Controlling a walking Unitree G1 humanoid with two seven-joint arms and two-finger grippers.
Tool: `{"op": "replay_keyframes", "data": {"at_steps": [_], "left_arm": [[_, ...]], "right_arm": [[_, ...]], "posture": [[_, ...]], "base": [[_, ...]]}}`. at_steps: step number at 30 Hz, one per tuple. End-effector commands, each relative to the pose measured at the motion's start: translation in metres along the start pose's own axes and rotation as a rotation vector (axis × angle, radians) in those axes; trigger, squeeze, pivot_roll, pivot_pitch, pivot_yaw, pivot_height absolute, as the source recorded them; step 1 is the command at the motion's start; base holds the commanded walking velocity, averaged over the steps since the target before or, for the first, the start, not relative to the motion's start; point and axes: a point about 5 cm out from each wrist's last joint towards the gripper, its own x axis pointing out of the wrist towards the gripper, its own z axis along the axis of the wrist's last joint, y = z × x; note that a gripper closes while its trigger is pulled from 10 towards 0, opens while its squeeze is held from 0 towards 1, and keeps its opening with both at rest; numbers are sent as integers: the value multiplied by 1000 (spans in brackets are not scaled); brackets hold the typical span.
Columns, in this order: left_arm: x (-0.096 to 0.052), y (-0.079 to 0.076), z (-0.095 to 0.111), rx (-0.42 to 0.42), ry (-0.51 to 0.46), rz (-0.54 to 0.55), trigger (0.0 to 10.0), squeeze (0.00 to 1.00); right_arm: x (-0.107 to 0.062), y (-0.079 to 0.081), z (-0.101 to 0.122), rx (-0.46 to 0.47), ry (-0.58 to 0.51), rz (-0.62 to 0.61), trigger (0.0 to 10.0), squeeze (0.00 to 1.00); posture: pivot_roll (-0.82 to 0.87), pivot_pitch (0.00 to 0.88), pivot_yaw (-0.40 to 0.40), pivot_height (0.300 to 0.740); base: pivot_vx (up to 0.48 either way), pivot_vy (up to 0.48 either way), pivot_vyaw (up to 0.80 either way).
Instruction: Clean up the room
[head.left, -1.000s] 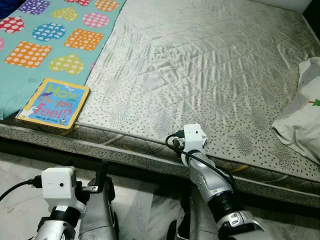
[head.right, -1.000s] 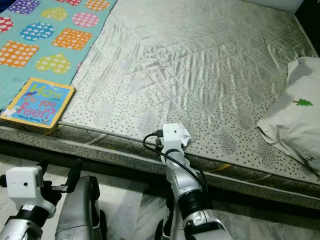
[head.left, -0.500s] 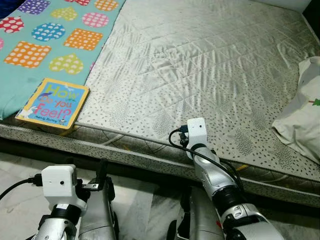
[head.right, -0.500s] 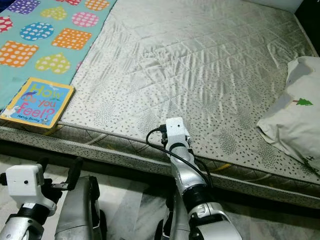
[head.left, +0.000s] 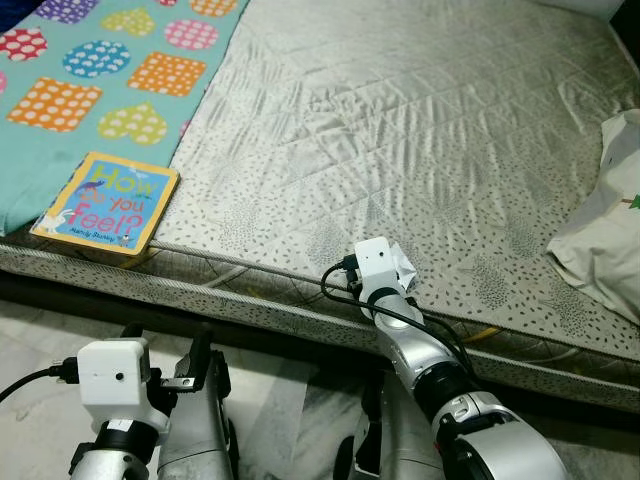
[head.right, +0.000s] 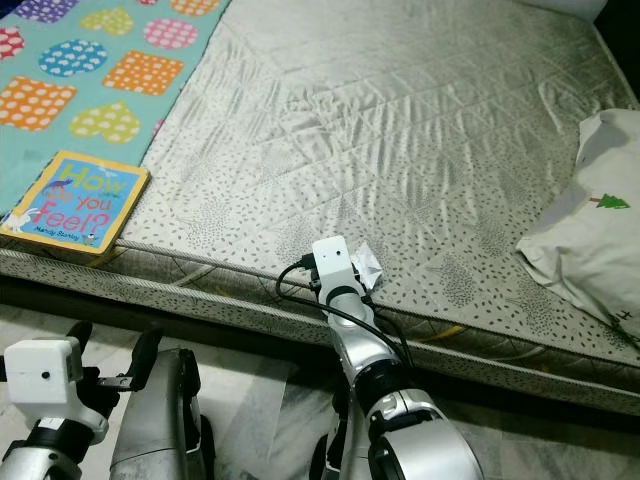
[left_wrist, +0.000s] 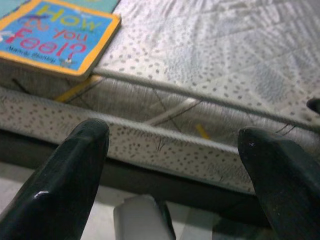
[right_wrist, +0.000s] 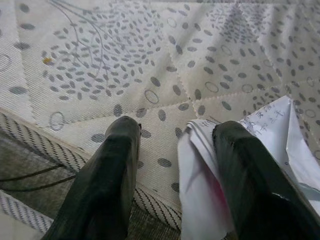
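A crumpled white paper (right_wrist: 272, 125) with handwriting lies on the grey dotted mattress (head.left: 400, 130), close to its front edge. My right gripper (right_wrist: 175, 127) rests there, open. One finger (right_wrist: 240, 165) lies on the paper's folds and the other finger (right_wrist: 112, 165) rests on bare mattress. From the head, the paper (head.left: 403, 263) peeks out beside the right wrist's white camera box. A children's book (head.left: 107, 203) lies at the mattress's front left corner. My left gripper (left_wrist: 172, 132) hangs open, low in front of the mattress side.
A teal blanket (head.left: 90, 80) with coloured hearts and squares covers the mattress's left part, under the book. A white pillow (head.left: 610, 230) lies at the right edge. Pale floor (head.left: 40, 340) runs along the mattress front.
My right wrist has swung slightly left along the mattress edge, and the white paper now shows beside it. The left arm has shifted a little.
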Motion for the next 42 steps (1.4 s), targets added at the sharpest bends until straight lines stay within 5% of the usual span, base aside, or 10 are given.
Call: {"op": "replay_keyframes", "data": {"at_steps": [1, 14, 15, 16, 17, 18, 19, 20, 32, 42], "left_arm": [[-5, -2, 2, -5, 9, -2, 10000, 0], [-15, -5, 4, -8, 32, -6, 10000, 0], [-15, -4, 5, -5, 34, -5, 10000, 0], [-15, -4, 5, -5, 34, -5, 10000, 0], [-15, -3, 6, -1, 35, -2, 10000, 0], [-15, -2, 6, 0, 35, 0, 10000, 0], [-15, -2, 6, 1, 35, 1, 10000, 0], [-15, -2, 6, 1, 35, 2, 10000, 0], [-8, -2, 7, -1, 23, 0, 10000, 0], [9, -3, 9, -4, -11, -20, 10000, 0]], "right_arm": [[1, -3, -1, -22, 2, -18, 10000, 0], [6, -37, 1, -127, 9, -135, 10000, 0], [6, -47, -2, -189, 29, -155, 8510, 0], [6, -47, -2, -189, 29, -155, 8510, 0], [5, -55, -5, -223, 42, -171, 9569, 0], [5, -59, -6, -235, 45, -178, 8471, 0], [4, -62, -7, -243, 47, -183, 8471, 0], [4, -66, -8, -246, 49, -187, 0, 0], [3, -78, -11, -227, 57, -199, 0, 0], [4, -82, -5, -97, 46, -187, 0, 0]], "posture": [[264, 316, -147, 566], [274, 357, -134, 566], [274, 357, -134, 566], [274, 357, -134, 566], [280, 361, -134, 566], [280, 362, -135, 566], [281, 361, -134, 566], [280, 359, -134, 566], [268, 341, -135, 566], [236, 287, -130, 566]], "base": [[0, 0, 0], [0, 0, 0], [0, 0, 0], [0, 0, 0], [0, 0, 0], [0, 0, 0], [0, 0, 0], [0, 0, 0], [0, 0, 0], [0, 0, 0]]}}
